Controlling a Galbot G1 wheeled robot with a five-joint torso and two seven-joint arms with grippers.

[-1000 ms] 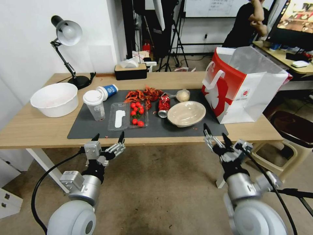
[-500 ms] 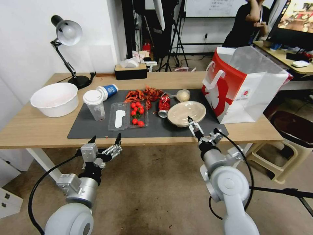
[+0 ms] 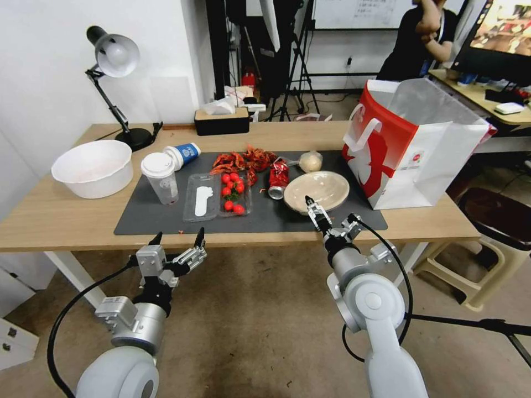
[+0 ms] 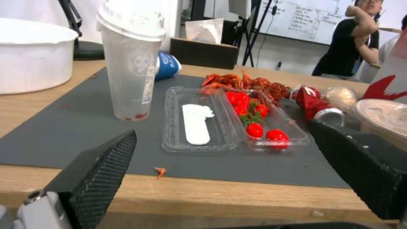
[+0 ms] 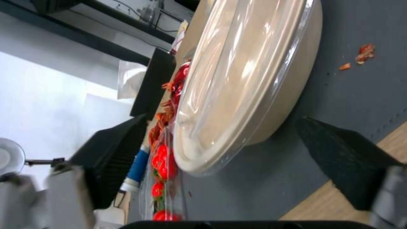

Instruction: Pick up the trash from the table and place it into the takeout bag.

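Head view: the right gripper (image 3: 319,214) reaches over the near edge of the long light-wood table (image 3: 55,218), turned on its side with its dark fingers spread apart at the near rim of the beige round bowl with a clear lid (image 3: 317,191). The bowl sits on the dark grey rectangular mat (image 3: 149,215), between the crushed red drink can (image 3: 277,178) and the large white-and-red paper takeout bag (image 3: 412,143), which stands upright and open at the table's right end. Behind the bowl lies a pale round lump wrapped in clear plastic. Farther left stand a clear plastic cup with a white lid (image 3: 160,178) and, lying on its side just behind it, a blue-and-white paper cup (image 3: 183,154). The left gripper (image 3: 176,239) is held just in front of the table's front edge, released and holding nothing.

Left wrist view: the left gripper's two black textured fingers (image 4: 100,171) stand wide apart, framing an open clear plastic clamshell of cherry tomatoes (image 4: 231,121), with the lidded cup upright beside it.

Right wrist view: the right gripper's fingers (image 5: 345,159) flank the lidded bowl's edge, one on each side, released and apart from it; the bowl rests on the mat.
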